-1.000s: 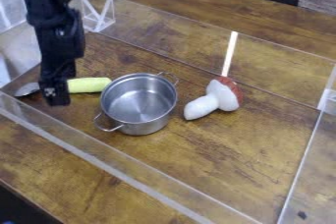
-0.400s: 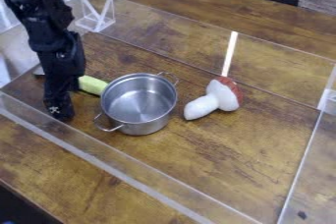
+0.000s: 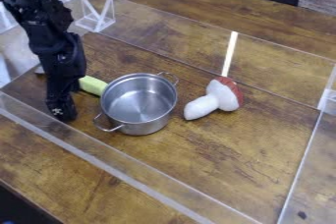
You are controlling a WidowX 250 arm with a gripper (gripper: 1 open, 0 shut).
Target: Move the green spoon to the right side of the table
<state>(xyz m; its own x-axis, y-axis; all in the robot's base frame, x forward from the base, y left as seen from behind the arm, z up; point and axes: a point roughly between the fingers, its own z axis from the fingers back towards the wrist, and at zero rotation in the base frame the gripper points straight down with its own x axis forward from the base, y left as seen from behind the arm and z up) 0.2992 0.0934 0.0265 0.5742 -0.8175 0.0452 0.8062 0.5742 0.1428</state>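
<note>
The tabletop (image 3: 250,169) fills the frame, brown planks ringed by low clear walls. Left of centre sits a silver pot (image 3: 140,103), empty, with small side handles. To its right lies a white-and-red mushroom toy (image 3: 214,99), tipped on its side, and behind that a thin white stick (image 3: 230,53) stands up.

At the left edge the black arm reaches straight down, its hand (image 3: 58,107) low over the wood with the jaws spread and nothing between them that can be made out. The green spoon (image 3: 90,84) lies flat just left of the pot, near its rim; only a stretch of the yellow-green handle shows beside the hand, and the metal bowl end is hidden behind the arm except for its tip.

The spoon looks light and rigid, so lifting it should take little force. The thick plastic handle is the better place to pinch: it offers more height off the wood than the thin bowl, and plastic should slip less than polished metal. Because it lies flat, the fingertips probably need to come nearly to the wood on either side of the handle, across its width. A grip far from the middle may let it swing or tilt.
</note>
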